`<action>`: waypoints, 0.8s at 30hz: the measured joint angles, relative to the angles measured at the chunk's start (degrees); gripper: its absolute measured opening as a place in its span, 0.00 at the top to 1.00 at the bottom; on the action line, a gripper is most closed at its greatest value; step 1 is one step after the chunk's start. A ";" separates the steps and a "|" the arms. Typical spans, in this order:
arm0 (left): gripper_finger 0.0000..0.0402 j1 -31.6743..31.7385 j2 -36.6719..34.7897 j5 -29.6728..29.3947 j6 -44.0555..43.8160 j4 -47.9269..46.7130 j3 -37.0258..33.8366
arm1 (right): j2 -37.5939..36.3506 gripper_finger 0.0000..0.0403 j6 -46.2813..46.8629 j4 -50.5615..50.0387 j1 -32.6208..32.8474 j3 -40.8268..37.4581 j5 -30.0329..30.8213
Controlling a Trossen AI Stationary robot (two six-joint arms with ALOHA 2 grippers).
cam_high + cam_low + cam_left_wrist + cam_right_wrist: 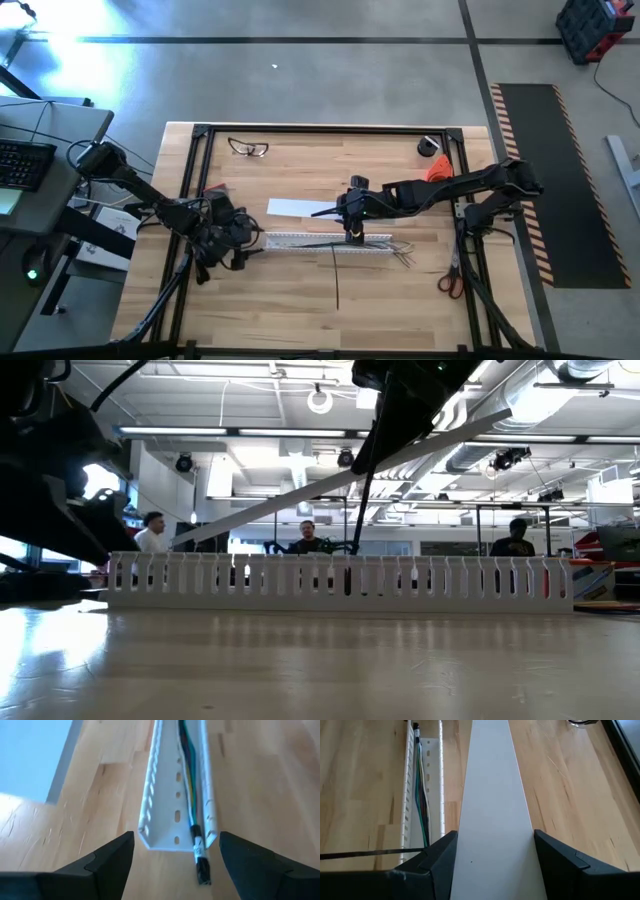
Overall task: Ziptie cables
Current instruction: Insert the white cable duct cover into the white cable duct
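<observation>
Cables (189, 795) lying in slotted white channel (325, 241). R hand (492, 855) pinching white cover strip (492, 795), lifted clear prob. for access. L hand (172, 857) spread at channel end. Ziptie (336, 275) at cables in channel, tail sticking out.

One slotted white channel (325, 241) lies on the wooden table (280, 300), with one bundle of cables (395, 250) and one ziptie in it. Beside the channel is one flat white strip (300, 207). Farther from the channel: one pair of safety glasses (248, 148), one pair of scissors (452, 278). Two arms, two grippers. Three people sit beyond the channel.
</observation>
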 joint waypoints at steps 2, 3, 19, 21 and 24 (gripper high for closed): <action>0.31 -0.01 0.00 -0.08 0.88 0.80 0.00 | 0.00 0.49 0.00 0.00 0.00 0.00 0.00; 0.31 0.00 0.05 -0.33 1.05 0.88 0.00 | 0.00 0.49 0.00 0.00 0.00 0.00 0.00; 0.31 0.02 12.94 -2.51 0.67 12.72 0.00 | 0.00 0.49 -0.04 0.46 0.02 0.00 -0.04; 0.31 0.02 13.81 -2.39 1.29 14.33 0.00 | 0.00 0.49 0.00 0.46 0.02 0.00 -0.07; 0.33 0.02 14.11 -1.70 2.59 15.27 0.00 | 0.00 0.49 -0.02 0.44 0.02 0.00 -0.12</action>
